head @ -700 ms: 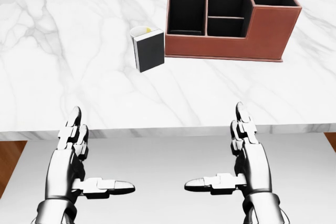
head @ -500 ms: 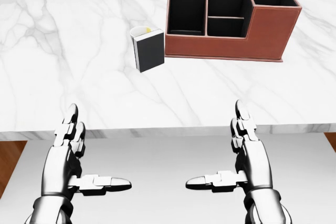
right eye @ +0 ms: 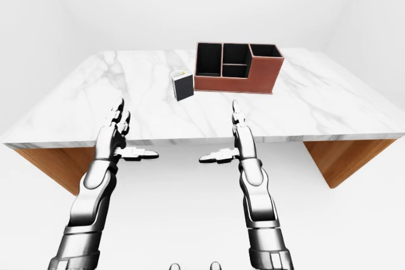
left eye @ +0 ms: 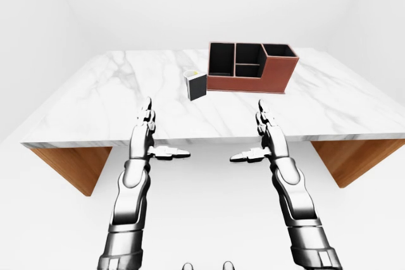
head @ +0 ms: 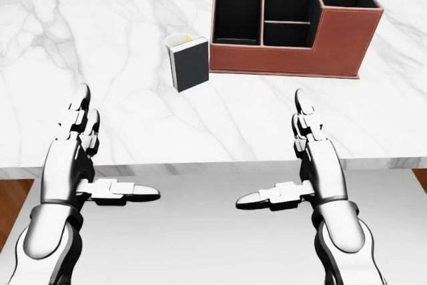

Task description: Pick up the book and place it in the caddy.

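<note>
Both hands raised toward counter (head: 133, 31) | left hand (head: 70, 158), right hand (head: 317, 165): fingers apart, empty | book (head: 190, 65) upright left of caddy (head: 293, 25), untouched; reach starting.

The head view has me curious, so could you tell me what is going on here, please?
Nothing is held yet. The left hand and right hand hover open at the near edge of the marble table. The book stands upright just left of the brown caddy, whose compartments look empty.

Glossy marble table (head: 120, 51) — matt leathery caddy (head: 287, 58), shiny metal left robot hand (head: 73, 165).
</note>
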